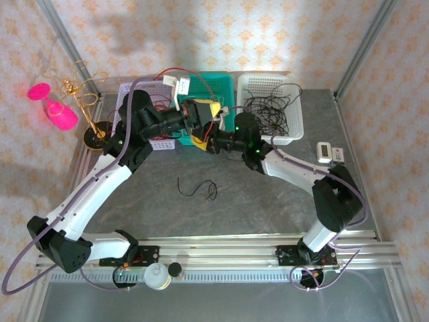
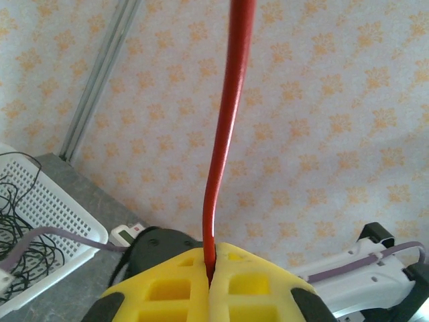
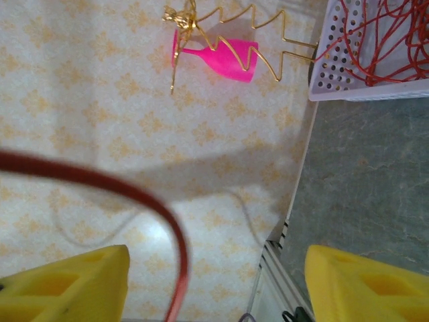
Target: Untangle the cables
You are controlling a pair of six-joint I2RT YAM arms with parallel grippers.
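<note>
A thick red cable [image 2: 226,127] rises out of my left gripper [image 2: 211,268], whose yellow fingers [image 2: 161,288] are shut tight on it. From above, my left gripper [image 1: 212,109] is raised in front of the teal basket [image 1: 218,86], and the red cable [image 1: 189,70] loops over it. My right gripper [image 1: 200,139] sits just below the left one. In the right wrist view the jaws of my right gripper [image 3: 214,282] stand wide apart. The red cable [image 3: 161,215] arcs between them, blurred and not pinched. A thin black wire [image 1: 198,189] lies loose on the table.
A purple basket [image 1: 134,90] of red wires stands at the back left, and a white basket [image 1: 288,84] of black wires at the back right. The gold wire stand [image 1: 86,100] with a pink goblet [image 1: 62,115] is at far left. A small white device [image 1: 328,152] lies at right.
</note>
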